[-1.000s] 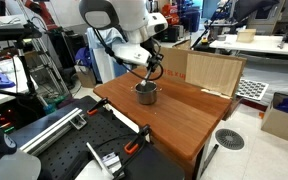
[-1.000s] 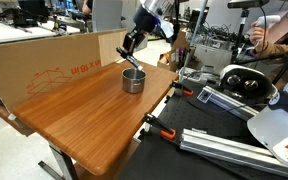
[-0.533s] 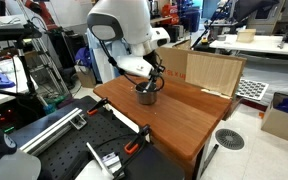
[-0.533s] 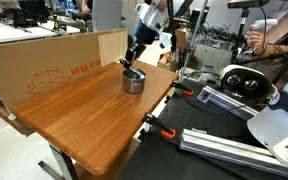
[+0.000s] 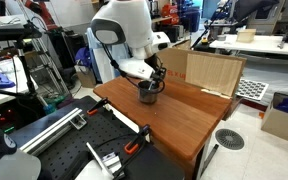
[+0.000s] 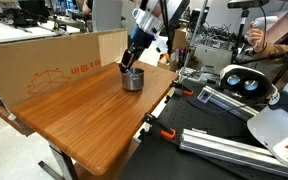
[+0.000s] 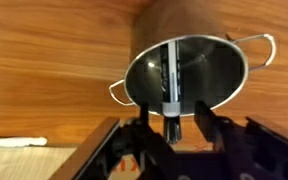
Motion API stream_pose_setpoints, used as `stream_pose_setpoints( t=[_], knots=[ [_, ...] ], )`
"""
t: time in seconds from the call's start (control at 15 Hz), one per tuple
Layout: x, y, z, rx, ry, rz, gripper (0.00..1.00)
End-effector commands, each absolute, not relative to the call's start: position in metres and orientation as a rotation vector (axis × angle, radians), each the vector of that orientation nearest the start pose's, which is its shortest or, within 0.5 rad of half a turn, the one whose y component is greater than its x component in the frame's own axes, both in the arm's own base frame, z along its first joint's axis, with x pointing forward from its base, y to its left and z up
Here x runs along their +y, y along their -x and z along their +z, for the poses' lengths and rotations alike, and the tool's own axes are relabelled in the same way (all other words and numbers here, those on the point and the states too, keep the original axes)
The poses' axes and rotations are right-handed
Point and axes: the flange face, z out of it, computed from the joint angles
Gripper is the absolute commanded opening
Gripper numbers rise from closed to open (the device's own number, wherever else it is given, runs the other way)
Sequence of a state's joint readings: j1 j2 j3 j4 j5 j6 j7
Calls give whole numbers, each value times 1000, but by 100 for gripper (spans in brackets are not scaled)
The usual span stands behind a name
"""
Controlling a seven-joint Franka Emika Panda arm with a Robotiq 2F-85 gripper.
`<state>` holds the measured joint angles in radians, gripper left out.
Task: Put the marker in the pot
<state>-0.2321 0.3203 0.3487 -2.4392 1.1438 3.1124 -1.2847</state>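
Observation:
The grey metal pot (image 5: pixel 147 93) stands near the back of the wooden table (image 5: pixel 184 120); it also shows in the other exterior view (image 6: pixel 132 81). My gripper (image 5: pixel 152 82) (image 6: pixel 130 66) hangs right over the pot's mouth. In the wrist view the pot (image 7: pixel 219 80) fills the middle, dark inside. The whitish marker (image 7: pixel 170 80) with a dark end points into the pot between my fingers (image 7: pixel 172 120). Wood shows between each finger and the marker, so the jaws look slightly open around it.
A cardboard sheet (image 6: pixel 54 60) stands along the table's back edge, and a cardboard box (image 5: pixel 209 70) on the floor beside the table. Clamps (image 6: pixel 159 128) grip the table's near edge. Equipment and rails (image 5: pixel 54 125) lie beside the table.
My arm has come down from above the pot until the gripper sits at its mouth. The pot has not moved.

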Motion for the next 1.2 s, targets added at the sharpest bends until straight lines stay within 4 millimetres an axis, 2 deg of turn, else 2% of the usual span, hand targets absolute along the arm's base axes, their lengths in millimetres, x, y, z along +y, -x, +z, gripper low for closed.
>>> stream_pose_setpoints(
  t=[0.0, 0.13, 0.2, 0.53, 0.87, 0.93, 1.07, 1.13],
  knots=[
    [-17, -481, 195, -336, 2958, -617, 84],
    [-16, -483, 199, -341, 2956, -634, 99],
    [-16, -484, 203, -345, 2954, -646, 100],
    [-12, -490, 221, -346, 2939, -700, 100],
    [-2, -489, 261, -381, 2923, -795, 100],
    [-4, -480, 257, -405, 2921, -739, 100],
    [-8, -450, 233, -440, 2912, -529, 100],
    [-5, -472, 239, -425, 2917, -648, 100]
  ],
)
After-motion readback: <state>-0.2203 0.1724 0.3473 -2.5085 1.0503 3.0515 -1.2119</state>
